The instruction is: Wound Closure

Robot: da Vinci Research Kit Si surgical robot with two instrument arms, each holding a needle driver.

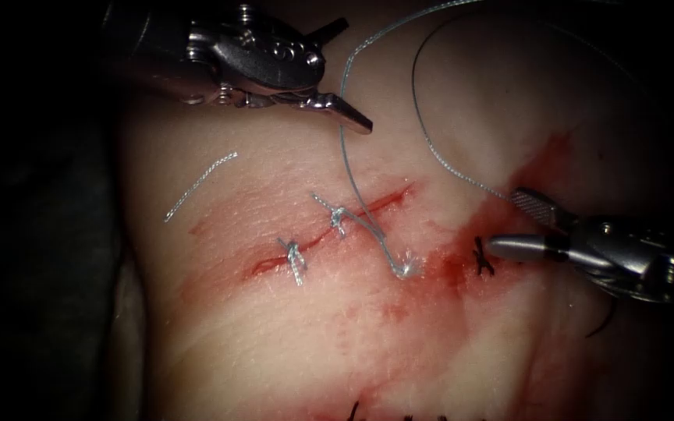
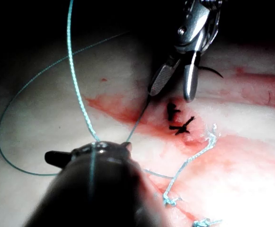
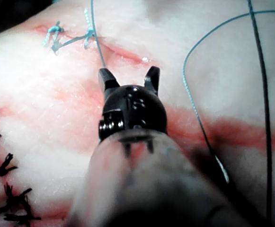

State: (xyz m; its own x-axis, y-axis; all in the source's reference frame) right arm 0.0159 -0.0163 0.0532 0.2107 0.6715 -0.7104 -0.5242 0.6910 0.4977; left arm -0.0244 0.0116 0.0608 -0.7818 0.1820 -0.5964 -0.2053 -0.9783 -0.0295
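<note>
The left gripper [image 1: 337, 78] hangs over the tissue [image 1: 274, 343] near its far edge, beyond the cut [image 1: 329, 230], jaws parted and holding nothing. The right gripper [image 1: 520, 222], right of the cut, stands with jaws apart (empty too), the thread [image 1: 349, 156] passing just beside its upper jaw. Two knotted stitches [image 1: 294, 257] cross the cut. I cannot make out the needle.

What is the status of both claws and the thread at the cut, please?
Left claw open, empty, above the red cut. Right claw open, empty, right of it. Pale blue braided thread loops slack from pink tissue; needle's place unclear.
</note>
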